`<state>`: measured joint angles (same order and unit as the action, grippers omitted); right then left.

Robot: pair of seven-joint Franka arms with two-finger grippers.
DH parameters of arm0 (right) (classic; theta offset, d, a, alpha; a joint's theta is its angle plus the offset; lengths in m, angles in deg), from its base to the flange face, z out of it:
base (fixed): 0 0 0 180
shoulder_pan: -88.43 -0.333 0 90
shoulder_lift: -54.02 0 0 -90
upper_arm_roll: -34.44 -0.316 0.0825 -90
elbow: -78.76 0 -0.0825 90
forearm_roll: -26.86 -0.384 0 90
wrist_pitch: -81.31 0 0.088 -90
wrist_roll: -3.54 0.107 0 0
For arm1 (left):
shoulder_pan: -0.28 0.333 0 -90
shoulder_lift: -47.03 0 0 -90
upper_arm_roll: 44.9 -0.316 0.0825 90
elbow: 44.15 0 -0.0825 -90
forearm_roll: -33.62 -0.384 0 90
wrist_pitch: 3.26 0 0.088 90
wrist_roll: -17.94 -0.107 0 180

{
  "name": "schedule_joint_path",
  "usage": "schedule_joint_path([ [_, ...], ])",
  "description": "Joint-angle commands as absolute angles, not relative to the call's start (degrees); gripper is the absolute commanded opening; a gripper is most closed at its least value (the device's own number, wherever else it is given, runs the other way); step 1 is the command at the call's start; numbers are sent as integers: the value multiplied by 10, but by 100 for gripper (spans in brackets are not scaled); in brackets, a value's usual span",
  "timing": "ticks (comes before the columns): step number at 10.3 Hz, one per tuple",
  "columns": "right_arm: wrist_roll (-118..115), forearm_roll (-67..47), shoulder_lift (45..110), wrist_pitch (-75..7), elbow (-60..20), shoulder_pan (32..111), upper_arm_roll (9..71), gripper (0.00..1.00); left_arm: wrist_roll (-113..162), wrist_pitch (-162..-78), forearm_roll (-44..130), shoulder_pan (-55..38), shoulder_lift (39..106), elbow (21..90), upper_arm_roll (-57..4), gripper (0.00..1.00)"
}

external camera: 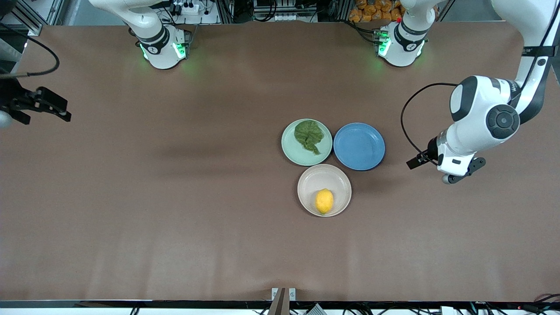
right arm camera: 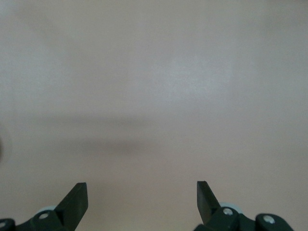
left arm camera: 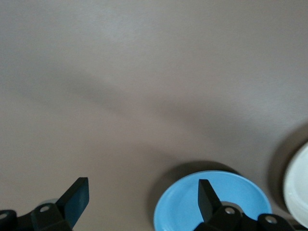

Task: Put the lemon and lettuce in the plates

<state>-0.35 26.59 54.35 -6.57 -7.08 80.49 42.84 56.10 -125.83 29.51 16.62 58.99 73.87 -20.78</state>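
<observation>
The lettuce (external camera: 309, 135) lies in the mint green plate (external camera: 289, 148). The lemon (external camera: 324, 201) lies in the beige plate (external camera: 306, 177), which sits nearer to the front camera. My left gripper (external camera: 461, 173) is open and empty over bare table, toward the left arm's end from the plates. In the left wrist view its fingers (left arm camera: 143, 192) stand wide apart with nothing between them. My right gripper (external camera: 61, 111) is open and empty over the right arm's end of the table. The right wrist view shows its jaws (right arm camera: 142, 195) wide apart over bare table.
A blue plate (external camera: 358, 146) sits empty beside the mint plate, toward the left arm's end; it also shows in the left wrist view (left arm camera: 183, 207). A pale plate's edge (left arm camera: 298, 192) shows beside it there. The brown table (external camera: 175, 197) spreads around the three plates.
</observation>
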Motion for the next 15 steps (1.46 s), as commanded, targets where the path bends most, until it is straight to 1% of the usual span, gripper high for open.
schedule_joint_path([
  [1,-6,267,525,-72,-80,818,423,100,505,-1256,353,83,474,833,-303,100],
  [2,-3,267,526,-75,-81,818,423,100,491,-1256,370,52,447,853,-339,100],
  [3,-3,268,531,-76,-79,812,436,100,477,-1253,377,49,430,861,-343,100],
  [5,-3,266,532,-84,-80,813,444,100,477,-1251,378,35,421,849,-344,100],
  [6,-3,266,533,-89,-81,816,446,100,478,-1250,376,27,425,820,-344,100],
  [8,-3,265,535,-90,-82,817,446,100,478,-1240,370,27,437,731,-335,100],
  [9,-3,265,536,-89,-82,817,446,100,451,-1225,367,27,439,699,-334,100],
  [11,-4,263,535,-83,-79,816,445,100,363,-1210,362,27,437,657,-334,100],
  [12,-3,263,533,-81,-79,816,445,100,347,-1182,358,27,437,627,-333,100],
  [15,-2,262,530,-77,-79,813,444,100,288,-1067,334,27,439,526,-332,100],
])
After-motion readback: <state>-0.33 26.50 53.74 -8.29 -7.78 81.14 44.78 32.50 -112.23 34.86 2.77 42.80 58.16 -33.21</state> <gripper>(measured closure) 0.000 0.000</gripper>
